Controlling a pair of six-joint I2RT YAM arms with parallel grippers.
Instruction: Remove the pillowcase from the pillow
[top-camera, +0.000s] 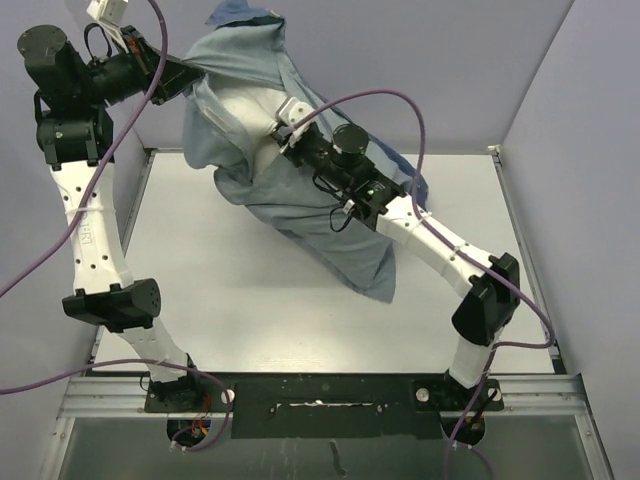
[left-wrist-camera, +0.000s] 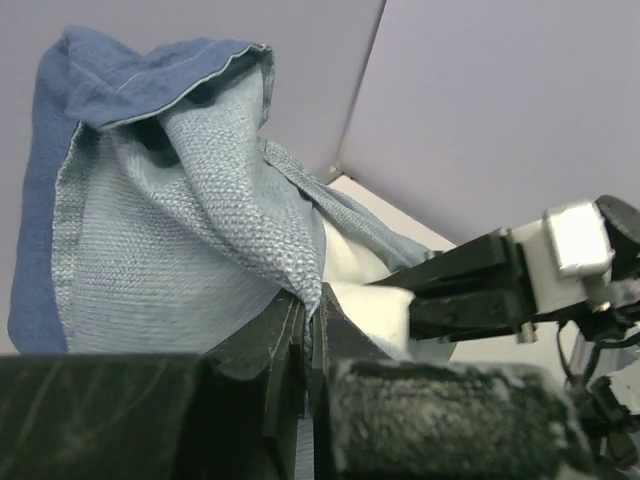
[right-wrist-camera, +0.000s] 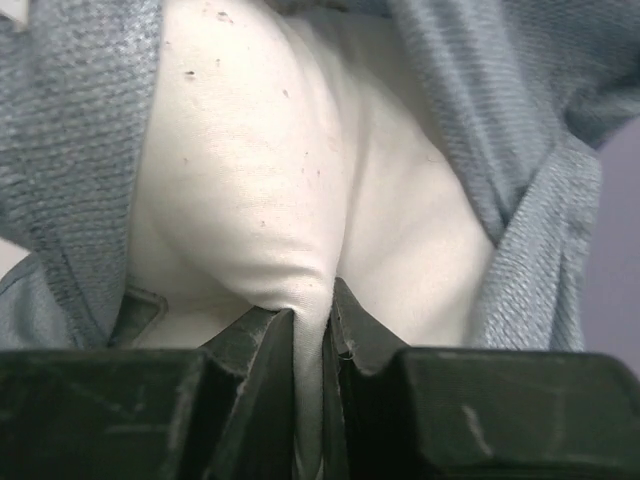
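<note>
Left gripper (top-camera: 188, 76), arm raised high and bent inward, pinches the pillowcase (top-camera: 310, 220) edge (upper part hoisted above the table (top-camera: 220, 300)); right gripper (top-camera: 283, 128), arm stretched forward, clamps a fold of pillow (top-camera: 240, 110).

Blue denim-like cloth pillowcase (top-camera: 330, 240) is seen bunched, peeled open; plump white fabric pillow (top-camera: 243, 112) is partly bared inside it.

The pillowcase (top-camera: 320, 230) is denim blue outside and a paler woven grey-blue inside, around the plain white, faintly dark-specked pillow (top-camera: 243, 110).
</note>
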